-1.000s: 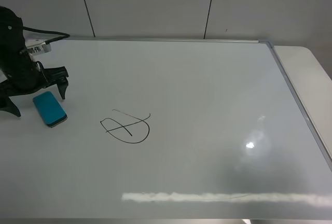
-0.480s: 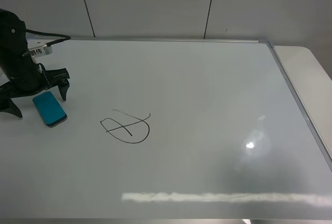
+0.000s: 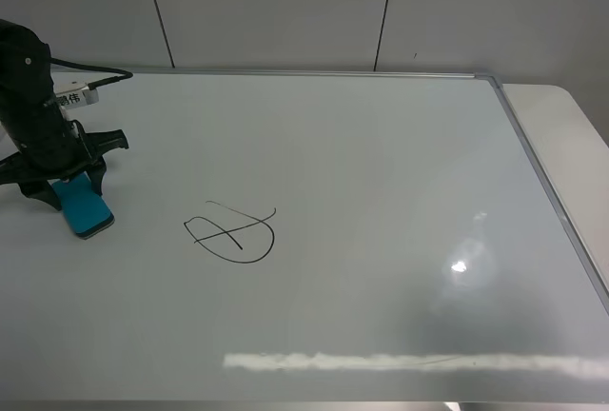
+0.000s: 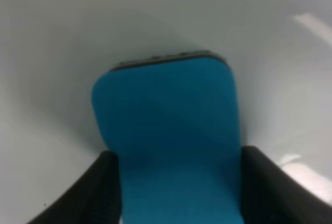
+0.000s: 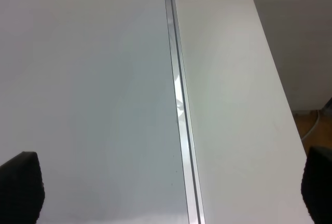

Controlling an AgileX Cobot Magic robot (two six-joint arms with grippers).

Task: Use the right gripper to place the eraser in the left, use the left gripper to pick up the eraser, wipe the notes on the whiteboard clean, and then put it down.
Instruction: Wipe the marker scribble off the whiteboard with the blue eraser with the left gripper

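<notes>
The blue eraser (image 3: 86, 209) lies on the whiteboard (image 3: 381, 164) at the far left. It fills the left wrist view (image 4: 166, 125). My left gripper (image 3: 71, 192) is down over it, one finger on each long side, and the fingers (image 4: 101, 187) touch its edges in the left wrist view. A black scribble, a loop with crossed lines (image 3: 231, 232), is drawn to the right of the eraser. My right gripper (image 5: 168, 187) is open and empty, with its fingertips wide apart above the board's right edge. It is out of the exterior high view.
The whiteboard's metal frame (image 5: 179, 105) runs along its right side, with a strip of white table (image 3: 571, 135) beyond it. A cable (image 3: 90, 69) runs from the left arm along the board's far edge. A pale glare streak (image 3: 409, 362) lies near the front.
My left gripper has dropped onto the eraser and its fingers have narrowed from a wide spread to the eraser's sides. The eraser has shifted slightly. The scribble is unchanged.
</notes>
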